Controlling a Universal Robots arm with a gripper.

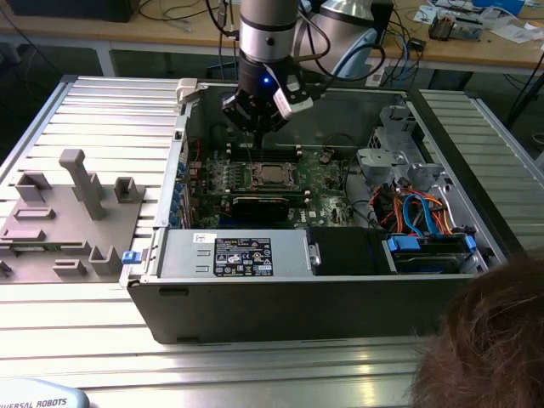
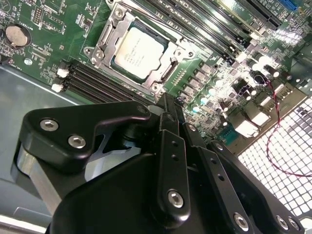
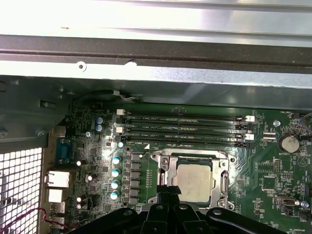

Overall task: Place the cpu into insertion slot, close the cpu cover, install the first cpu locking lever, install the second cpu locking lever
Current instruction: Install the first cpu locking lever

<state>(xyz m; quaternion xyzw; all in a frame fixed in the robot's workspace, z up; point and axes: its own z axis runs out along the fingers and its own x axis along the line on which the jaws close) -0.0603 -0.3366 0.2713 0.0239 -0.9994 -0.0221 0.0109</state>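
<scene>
The cpu [image 1: 270,175] [image 2: 139,51] [image 3: 194,182], a small silver-topped square, lies in the insertion slot on the green motherboard [image 1: 319,183]. The silvery cpu cover [image 2: 108,43] [image 3: 191,158] lies flat around it, and the chip shows through its window. My gripper [image 1: 257,127] [image 2: 168,105] [image 3: 168,189] hangs just above the board, beside the socket's edge. Its black fingers are shut together with nothing between them. I cannot tell how the locking levers stand.
The board sits deep in an open computer case [image 1: 280,306]. A power supply [image 1: 234,253] fills its front, and a drive cage with blue and orange cables [image 1: 425,221] stands at the exterior view's right. A long black card [image 1: 259,204] lies before the socket. Grey fixtures [image 1: 68,204] rest outside. A person's head [image 1: 484,340] is near.
</scene>
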